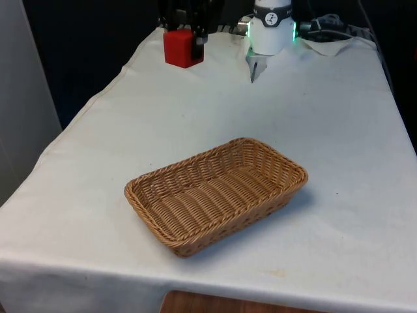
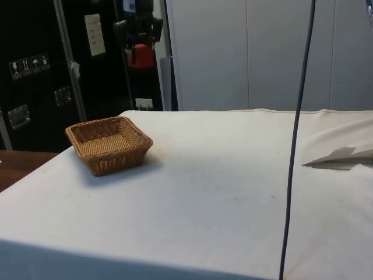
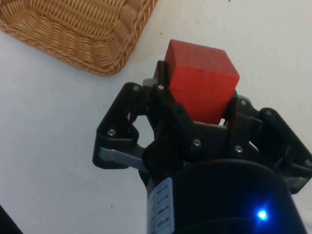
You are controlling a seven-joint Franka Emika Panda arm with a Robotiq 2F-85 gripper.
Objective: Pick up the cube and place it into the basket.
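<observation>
A red wooden cube (image 3: 202, 80) is clamped between closed jaws, lifted off the worktop. The woven wicker basket (image 1: 215, 193) is yet to be reached.

1. The black two-finger gripper (image 1: 184, 34) hangs high above the table, at the front view's upper left.
2. Its fingers (image 3: 161, 92) are clamped on a red wooden cube (image 3: 201, 81), held off the cloth.

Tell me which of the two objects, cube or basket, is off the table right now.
The red cube, clamped in the pincer and held up in the air. The wicker basket sits empty on the white cloth.
</observation>
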